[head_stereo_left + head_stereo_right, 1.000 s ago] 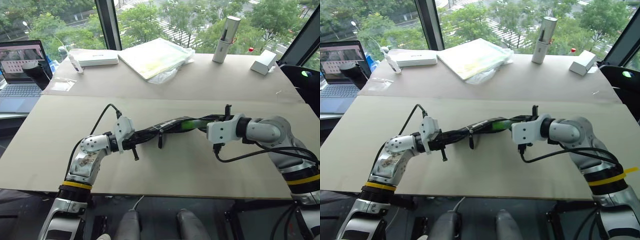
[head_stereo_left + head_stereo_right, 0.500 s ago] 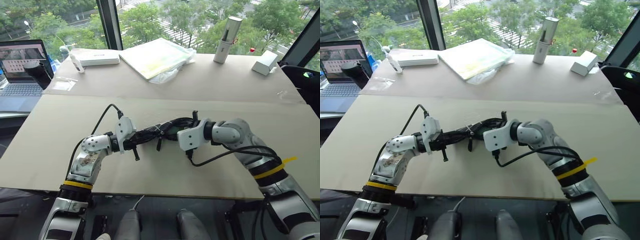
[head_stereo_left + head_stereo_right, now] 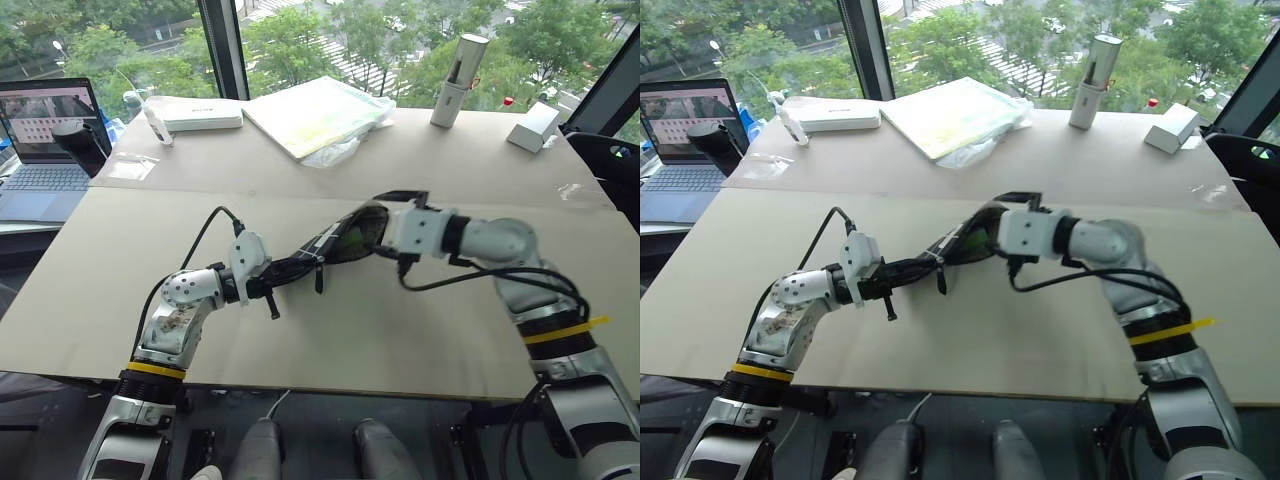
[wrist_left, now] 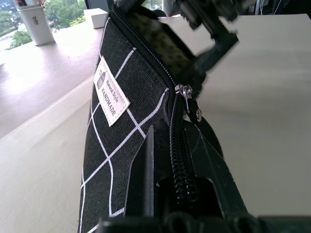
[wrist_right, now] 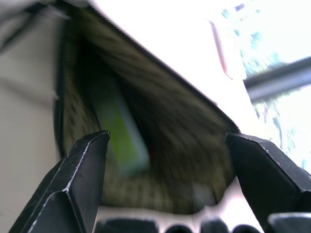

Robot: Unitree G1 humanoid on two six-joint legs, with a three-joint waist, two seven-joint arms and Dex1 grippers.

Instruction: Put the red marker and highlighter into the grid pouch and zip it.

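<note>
Inside the gaping grid pouch, gripped by the closed left hand, lies the highlighter; right hand spread wide, empty.

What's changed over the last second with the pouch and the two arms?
The right gripper let go of the highlighter, which now lies inside the grid pouch; its jaws stand wide at the pouch's open mouth, and the arm has lifted. The left gripper stays shut on the pouch's end, unmoved.

Bright window daylight, glare across the far table (washed out), right wrist view seemingly motion-blurred
</note>
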